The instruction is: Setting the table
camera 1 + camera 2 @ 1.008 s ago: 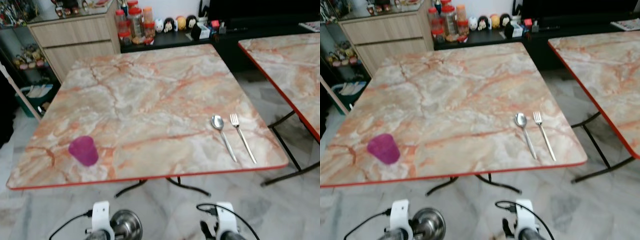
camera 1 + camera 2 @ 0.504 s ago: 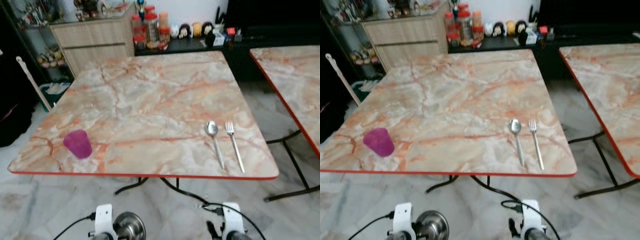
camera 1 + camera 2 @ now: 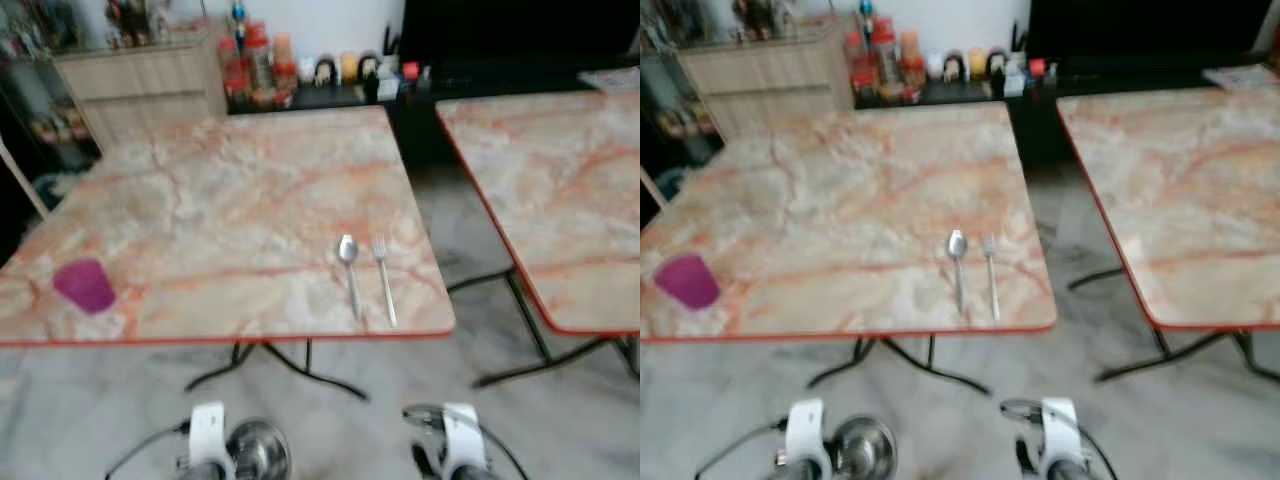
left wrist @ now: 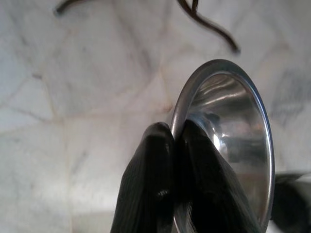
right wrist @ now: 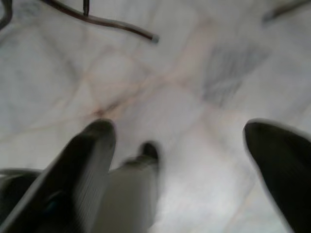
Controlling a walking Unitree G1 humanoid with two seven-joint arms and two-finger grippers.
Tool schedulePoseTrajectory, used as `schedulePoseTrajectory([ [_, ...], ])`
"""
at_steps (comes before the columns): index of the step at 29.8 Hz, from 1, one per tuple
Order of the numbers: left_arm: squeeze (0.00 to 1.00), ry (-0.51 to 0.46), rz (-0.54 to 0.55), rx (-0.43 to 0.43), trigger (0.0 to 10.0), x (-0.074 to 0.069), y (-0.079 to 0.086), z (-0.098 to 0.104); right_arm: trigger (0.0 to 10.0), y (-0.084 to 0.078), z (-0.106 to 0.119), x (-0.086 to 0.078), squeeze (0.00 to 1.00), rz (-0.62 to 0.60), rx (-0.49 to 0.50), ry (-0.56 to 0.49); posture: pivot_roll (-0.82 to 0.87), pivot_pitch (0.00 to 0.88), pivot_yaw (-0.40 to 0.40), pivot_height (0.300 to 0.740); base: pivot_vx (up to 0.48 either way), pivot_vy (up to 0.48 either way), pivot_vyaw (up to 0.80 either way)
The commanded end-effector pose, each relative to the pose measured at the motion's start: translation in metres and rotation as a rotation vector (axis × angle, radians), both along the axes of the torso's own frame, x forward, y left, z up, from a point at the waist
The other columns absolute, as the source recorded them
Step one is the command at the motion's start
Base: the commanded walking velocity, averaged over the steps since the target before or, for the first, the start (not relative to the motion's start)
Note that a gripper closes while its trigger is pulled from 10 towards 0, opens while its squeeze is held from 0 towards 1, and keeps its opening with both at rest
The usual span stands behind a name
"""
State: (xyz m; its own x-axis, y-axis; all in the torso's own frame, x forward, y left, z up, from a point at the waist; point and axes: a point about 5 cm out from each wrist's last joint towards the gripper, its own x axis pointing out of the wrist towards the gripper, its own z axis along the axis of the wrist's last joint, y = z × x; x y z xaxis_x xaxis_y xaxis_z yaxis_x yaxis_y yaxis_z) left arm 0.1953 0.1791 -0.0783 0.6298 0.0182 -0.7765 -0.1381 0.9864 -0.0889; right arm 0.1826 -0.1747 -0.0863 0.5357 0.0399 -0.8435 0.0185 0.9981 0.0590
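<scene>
Steel bowl (image 4: 228, 141) pinched by its rim in my left gripper (image 4: 177, 141).
The thin rim hold could slip while walking; my right gripper (image 5: 180, 145) hangs spread, empty.

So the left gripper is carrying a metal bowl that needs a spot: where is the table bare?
The bowl is pinched in the left gripper. The table is bare between the purple cup and the spoon, and across its far half. The fork and spoon crowd the near right corner.
</scene>
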Motion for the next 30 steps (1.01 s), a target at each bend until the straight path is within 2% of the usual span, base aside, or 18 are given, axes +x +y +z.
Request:
schedulePoseTrajectory([
  [1, 0.00, -0.005, -0.001, 0.001, 10.0, 0.0026, -0.0012, 0.0012, 10.0, -0.0033, 0.0026, 0.0047, 0.00, -0.005, -0.010, -0.015, -0.23, 0.000, 0.069, 0.740, 0.000, -0.315, 0.00],
  [30, 0.00, -0.004, -0.021, 0.007, 10.0, 0.0017, -0.0017, 0.0007, 10.0, -0.0039, 0.0012, 0.0020, 0.00, -0.001, -0.024, 0.000, -0.24, 0.000, 0.079, 0.740, 0.000, -0.382, 0.00],
])
